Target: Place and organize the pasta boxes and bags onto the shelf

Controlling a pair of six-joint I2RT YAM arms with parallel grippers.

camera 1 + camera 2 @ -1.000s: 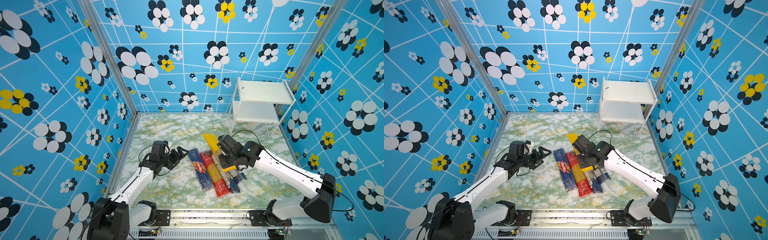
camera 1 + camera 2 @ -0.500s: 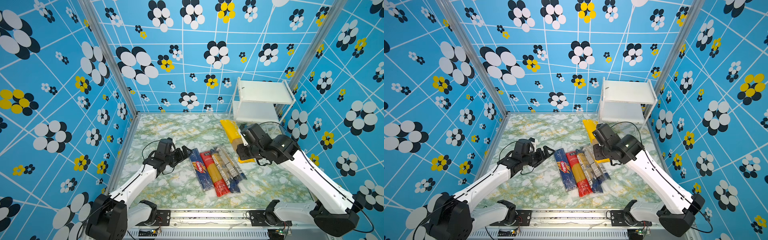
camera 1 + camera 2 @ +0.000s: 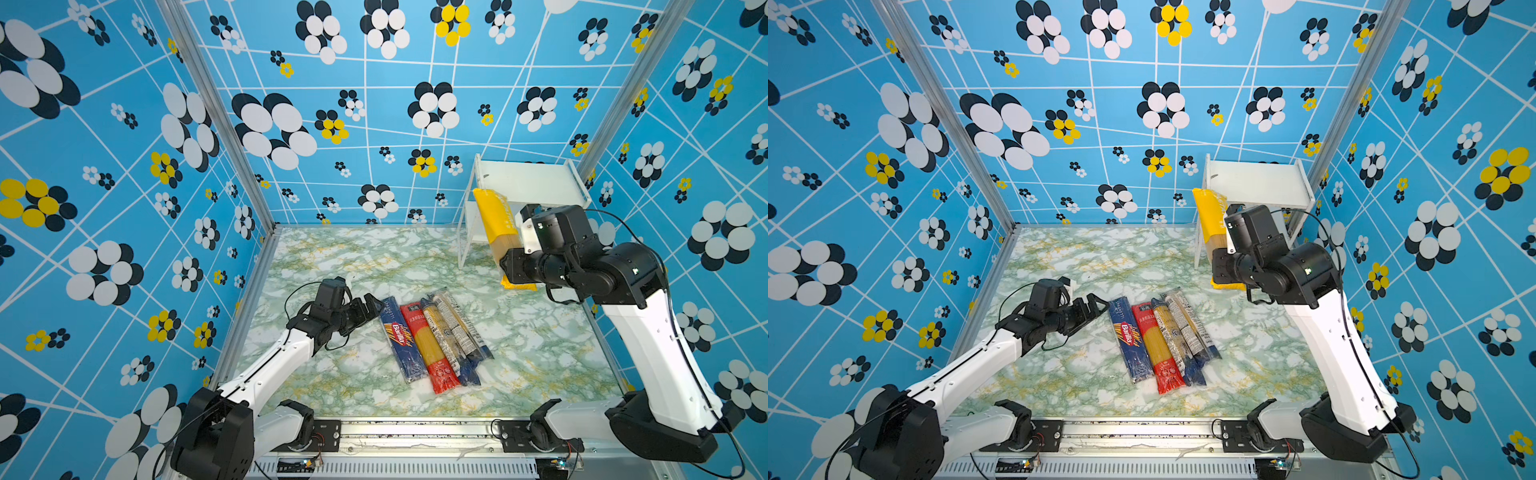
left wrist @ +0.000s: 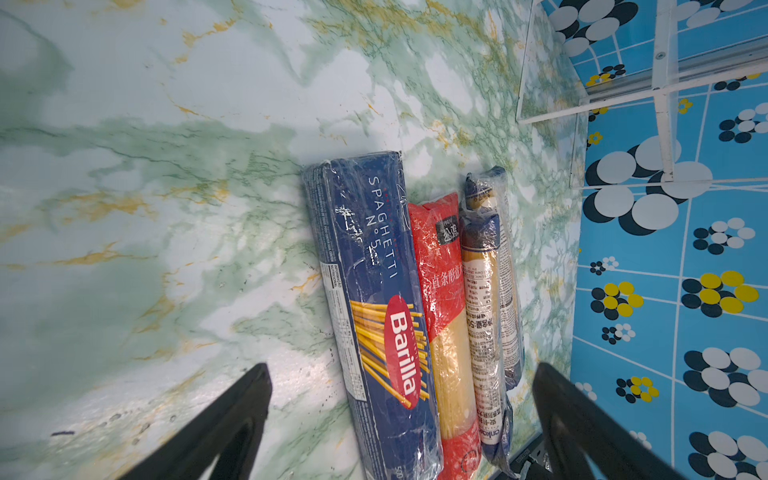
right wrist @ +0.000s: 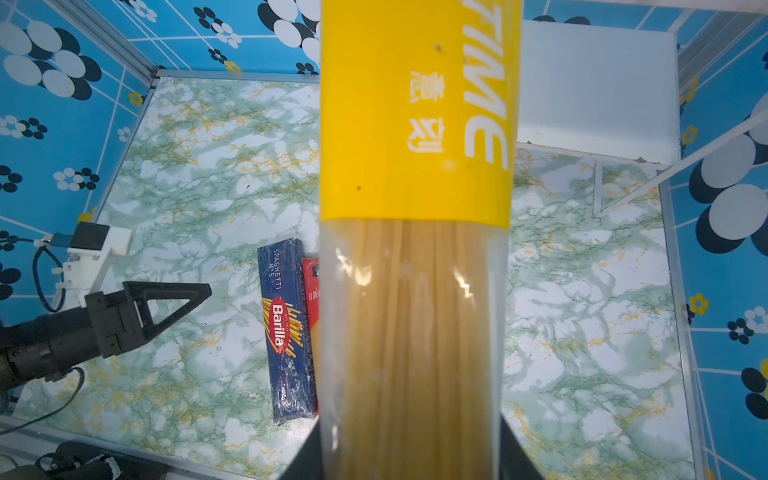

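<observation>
I count five pasta packs total: one yellow pack (image 3: 494,220), one dark blue Barilla pack (image 3: 400,338), one red pack (image 3: 428,349), plus two slim clear ones, first clear pack (image 3: 442,336) and second clear pack (image 3: 461,328). One white shelf (image 3: 536,178), just the one. Two grippers, both mine: one left gripper (image 3: 374,305), one right gripper (image 3: 509,270).

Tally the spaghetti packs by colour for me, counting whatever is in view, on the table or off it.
Yellow pack: 1
Dark blue Barilla pack: 1
Red pack: 1
Clear packs with dark-blue ends: 2
Total: 5
</observation>
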